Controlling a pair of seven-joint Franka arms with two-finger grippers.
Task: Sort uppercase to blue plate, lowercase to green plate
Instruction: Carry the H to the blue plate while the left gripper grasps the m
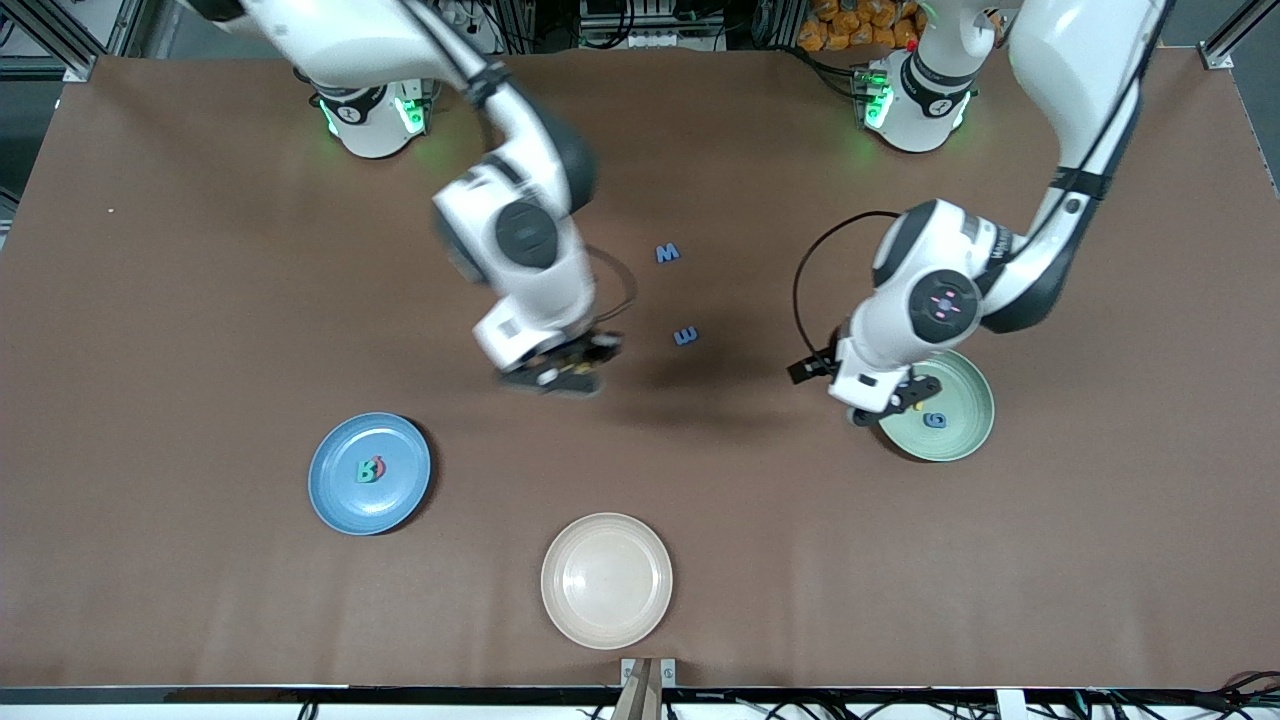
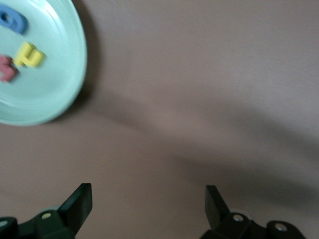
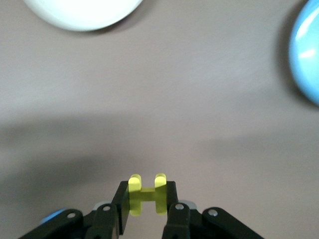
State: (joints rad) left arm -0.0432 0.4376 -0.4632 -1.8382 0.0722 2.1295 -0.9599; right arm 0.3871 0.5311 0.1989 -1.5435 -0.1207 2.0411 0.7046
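Yellow H (image 3: 146,195) in right hand (image 3: 146,209) over bare brown table (image 1: 200,300)

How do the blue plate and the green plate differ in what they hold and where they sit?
The blue plate holds two letters, teal and red; the green plate holds three: blue, yellow and red. The blue plate lies toward the right arm's end, uncovered; the green plate lies toward the left arm's end, partly under the open left gripper. Both are round with shallow rims.

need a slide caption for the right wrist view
Right gripper shut on the yellow H above bare table, blue plate and cream plate at frame edges.
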